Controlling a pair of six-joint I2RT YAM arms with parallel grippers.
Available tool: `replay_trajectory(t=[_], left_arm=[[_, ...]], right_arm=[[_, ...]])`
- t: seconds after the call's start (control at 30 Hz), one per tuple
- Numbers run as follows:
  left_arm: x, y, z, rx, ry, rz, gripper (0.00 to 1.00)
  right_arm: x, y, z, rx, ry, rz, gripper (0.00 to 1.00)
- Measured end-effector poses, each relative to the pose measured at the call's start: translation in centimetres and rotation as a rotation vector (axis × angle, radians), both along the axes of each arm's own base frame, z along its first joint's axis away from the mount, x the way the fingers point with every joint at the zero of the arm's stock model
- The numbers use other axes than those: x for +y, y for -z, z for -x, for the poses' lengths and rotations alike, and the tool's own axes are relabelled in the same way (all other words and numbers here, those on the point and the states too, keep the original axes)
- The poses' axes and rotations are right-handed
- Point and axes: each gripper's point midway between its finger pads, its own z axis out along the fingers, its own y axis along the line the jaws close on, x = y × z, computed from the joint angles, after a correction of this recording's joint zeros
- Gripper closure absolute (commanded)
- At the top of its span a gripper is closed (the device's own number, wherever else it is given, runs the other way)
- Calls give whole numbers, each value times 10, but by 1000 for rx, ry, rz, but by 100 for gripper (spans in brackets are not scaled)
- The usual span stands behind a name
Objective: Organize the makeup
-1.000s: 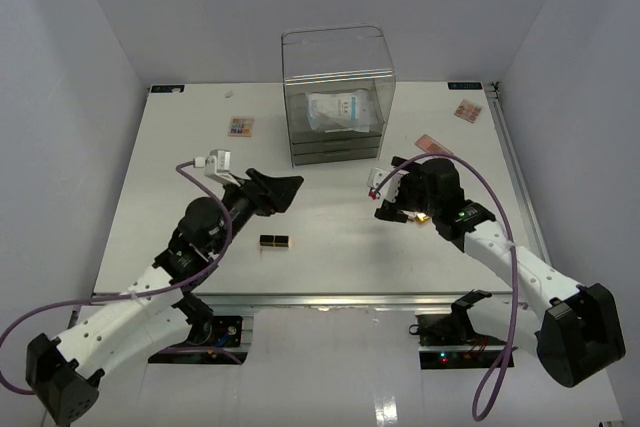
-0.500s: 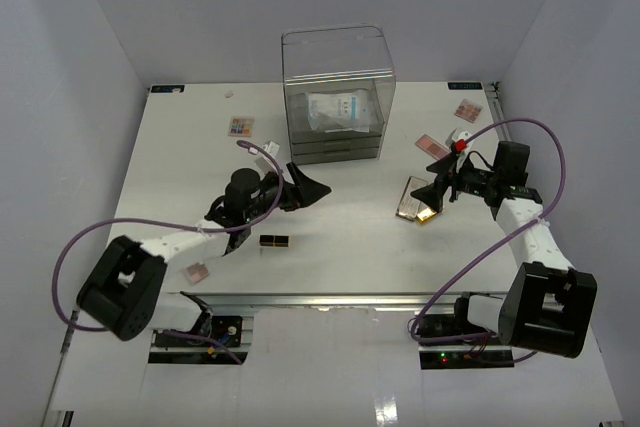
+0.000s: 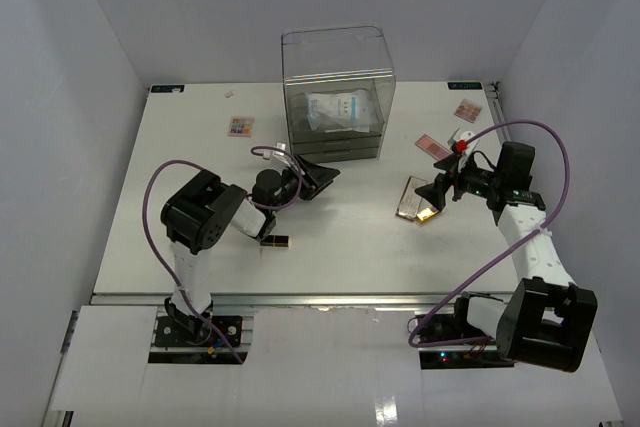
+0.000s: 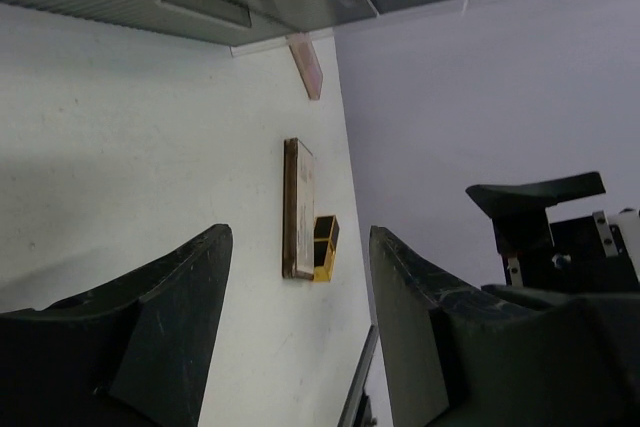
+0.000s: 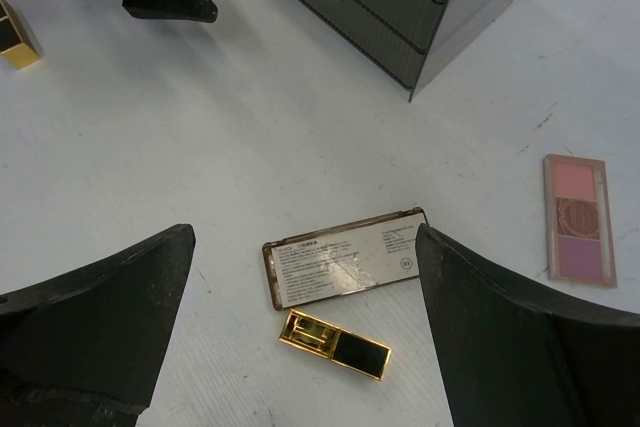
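A brown flat compact [image 3: 411,197], label side up, lies right of centre with a gold-and-black lipstick tube [image 3: 428,214] beside it. Both show between my right fingers in the right wrist view: compact [image 5: 345,258], tube [image 5: 334,344]. My right gripper [image 3: 437,192] [image 5: 305,237] is open and empty above them. My left gripper [image 3: 318,179] [image 4: 298,242] is open and empty, low by the drawer box's front. A second black-and-gold lipstick [image 3: 275,241] lies near the left arm. Pink palettes [image 3: 433,145] [image 3: 468,109] and a multicolour palette [image 3: 241,126] lie flat. A pale-blue sachet [image 3: 336,110] sits inside the box.
The clear acrylic drawer box [image 3: 337,97] stands at the back centre, its drawers shut. The left arm is folded back on itself at the left. Purple cables loop off both arms. White walls close in the table on three sides.
The left arm folded back and its gripper moved right toward the drawer box. The right arm swung right but stayed above the compact and gold lipstick, then held still.
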Motion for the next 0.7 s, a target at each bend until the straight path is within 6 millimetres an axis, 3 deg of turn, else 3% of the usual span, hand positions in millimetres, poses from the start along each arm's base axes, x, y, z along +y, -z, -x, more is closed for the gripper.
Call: replay_trajectory(t=[0.17, 0.4, 0.7], left_arm=[[-3, -5, -28, -8, -84, 71, 34], [-6, -23, -57, -41, -172, 138, 35], [-11, -27, -56, -40, -197, 155, 36]], right_arm=[[-4, -9, 0, -43, 26, 30, 10], [-5, -10, 4, -70, 36, 46, 10], [-7, -7, 5, -71, 44, 57, 10]])
